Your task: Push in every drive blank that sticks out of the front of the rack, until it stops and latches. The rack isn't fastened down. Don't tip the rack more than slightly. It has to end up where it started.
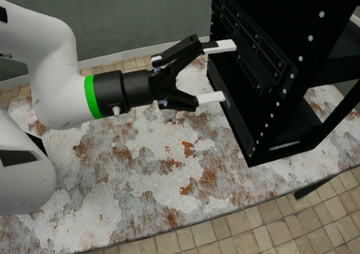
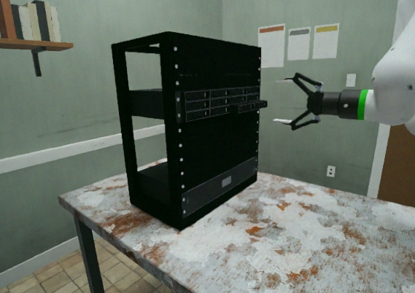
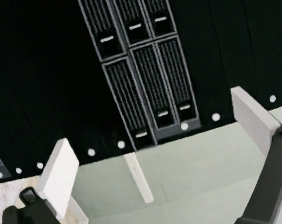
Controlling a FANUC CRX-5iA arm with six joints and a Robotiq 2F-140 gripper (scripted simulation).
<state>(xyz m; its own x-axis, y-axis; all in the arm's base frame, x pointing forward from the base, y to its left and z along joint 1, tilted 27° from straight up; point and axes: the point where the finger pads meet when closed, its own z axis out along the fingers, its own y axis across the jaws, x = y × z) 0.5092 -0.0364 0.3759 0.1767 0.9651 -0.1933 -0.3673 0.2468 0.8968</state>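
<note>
The black rack (image 2: 192, 124) stands upright on the worn table, with a block of drive blanks (image 2: 221, 103) across its front at mid height. At the right end of the lowest row, blanks (image 2: 251, 106) stick out past the others. They also show in the wrist view (image 3: 152, 92), nearer than the row above. My gripper (image 2: 281, 101) is open and empty. It points level at the rack front, a short gap away from the blanks that stick out, and touches nothing. In the top view, its white fingertips (image 1: 228, 72) sit just before the rack face (image 1: 255, 63).
A grey panel (image 2: 221, 182) fills the bottom of the rack front. The rack stands near the table's far corner, close to the edge (image 2: 93, 215). A wall shelf with books (image 2: 20, 25) hangs behind it. The arm's white body (image 1: 14, 104) takes up the other end of the table.
</note>
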